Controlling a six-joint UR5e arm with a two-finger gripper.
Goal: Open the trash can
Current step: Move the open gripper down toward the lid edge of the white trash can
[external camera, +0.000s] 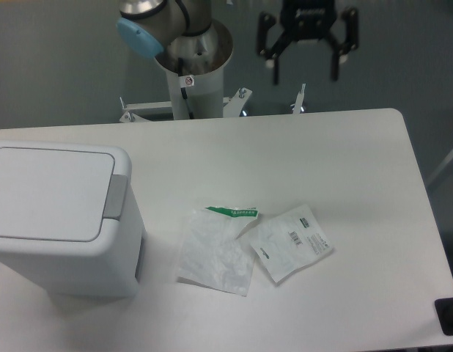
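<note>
White trash can with grey tab; black gripper.
</note>
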